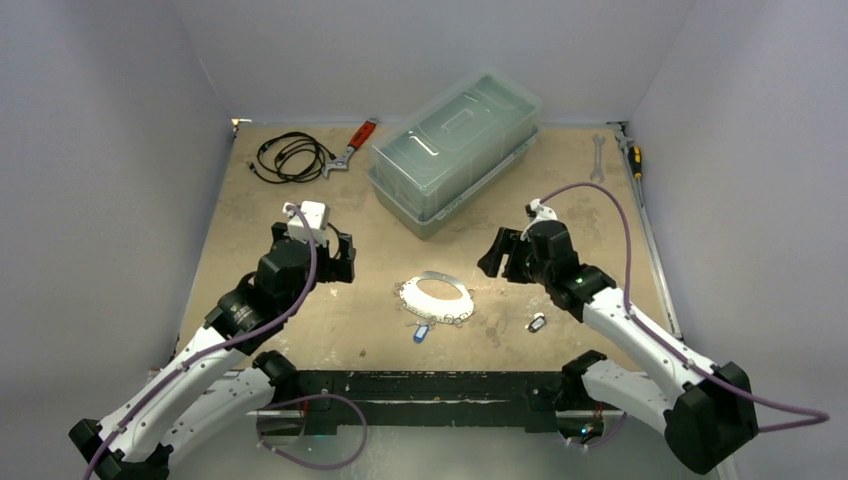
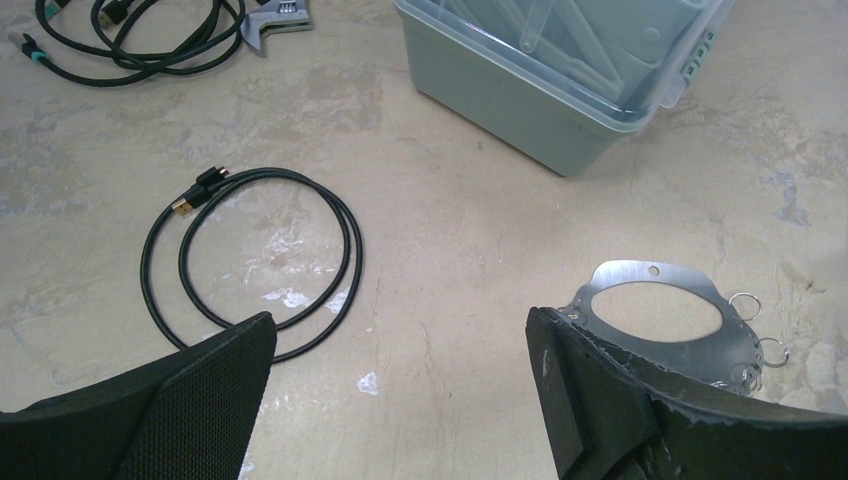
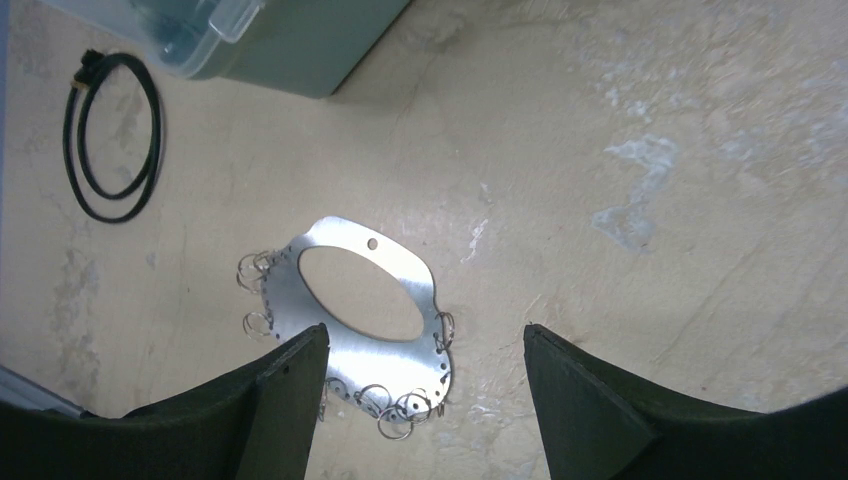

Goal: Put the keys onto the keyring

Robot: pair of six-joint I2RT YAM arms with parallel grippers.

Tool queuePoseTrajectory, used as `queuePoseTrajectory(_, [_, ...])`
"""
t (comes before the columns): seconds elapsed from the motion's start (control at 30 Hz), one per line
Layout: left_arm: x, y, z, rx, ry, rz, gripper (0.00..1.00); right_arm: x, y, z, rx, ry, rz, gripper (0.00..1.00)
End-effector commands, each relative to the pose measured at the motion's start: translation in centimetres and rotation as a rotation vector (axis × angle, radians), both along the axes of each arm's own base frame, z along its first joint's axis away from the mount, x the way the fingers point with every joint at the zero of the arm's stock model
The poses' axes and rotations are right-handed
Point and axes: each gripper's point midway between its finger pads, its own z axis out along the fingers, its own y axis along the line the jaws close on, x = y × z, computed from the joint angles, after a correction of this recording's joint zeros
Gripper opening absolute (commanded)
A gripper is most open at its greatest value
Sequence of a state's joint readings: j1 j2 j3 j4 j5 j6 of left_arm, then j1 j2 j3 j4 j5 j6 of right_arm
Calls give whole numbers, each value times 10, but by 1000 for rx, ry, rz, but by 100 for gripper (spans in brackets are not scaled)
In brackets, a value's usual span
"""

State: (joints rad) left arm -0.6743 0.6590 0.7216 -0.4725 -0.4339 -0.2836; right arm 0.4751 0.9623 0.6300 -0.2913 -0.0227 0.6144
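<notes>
Keyring (image 3: 375, 362): thin, stiff plate lying flat on surface, probably slippery; rim-pinching advised. Blue-tagged key (image 1: 420, 332) lying at six o'clock, dark-tagged key (image 1: 537, 323) at four: light. Both jaws standing apart, empty.

Left gripper (image 2: 400, 400) fingers spread wide; right gripper (image 3: 425, 400) fingers parted; both angled downward.

Overhead camera looks down; both low wrist cameras share the keyring (image 3: 380, 362).

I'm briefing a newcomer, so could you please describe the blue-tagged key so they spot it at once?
From the large lidded box at the back, come forward to the flat silver keyring at the table's centre. The blue-tagged key lies by its near edge; the other key, farther right, has a dark tag.
</notes>
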Motion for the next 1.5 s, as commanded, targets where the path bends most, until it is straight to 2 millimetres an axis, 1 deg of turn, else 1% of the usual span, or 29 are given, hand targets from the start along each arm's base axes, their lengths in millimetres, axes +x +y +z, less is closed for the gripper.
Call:
queuePoseTrajectory(0.0, [2, -6, 2, -2, -12, -33, 93, 4, 23, -11, 43, 4, 24, 70])
queuePoseTrajectory(0.1, [2, -9, 1, -3, -7, -51, 91, 3, 31, -27, 46, 34, 40, 60])
queuePoseTrajectory(0.27, [3, -10, -1, 4, -1, -53, 90, 1, 38, -51, 36, 79, 67, 53])
queuePoseTrajectory(0.37, [3, -10, -3, 10, 7, -53, 89, 0, 41, -59, 37, 97, 83, 51])
queuePoseTrajectory(0.5, [4, -11, -4, 16, 11, -54, 88, -5, 43, -72, 31, 129, 101, 44])
queuePoseTrajectory(0.63, [4, -11, -5, 18, 14, -56, 87, -4, 45, -76, 36, 126, 113, 37])
queuePoseTrajectory(0.83, [5, -11, -6, 20, 16, -53, 86, -7, 48, -87, 29, 149, 131, 36])
queuePoseTrajectory(1.0, [5, -11, -8, 27, 23, -54, 86, -9, 50, -92, 32, 164, 151, 31])
queuePoseTrajectory(1.47, [7, -11, -11, 43, 33, -45, 85, -10, 48, -100, 5, 179, 163, 20])
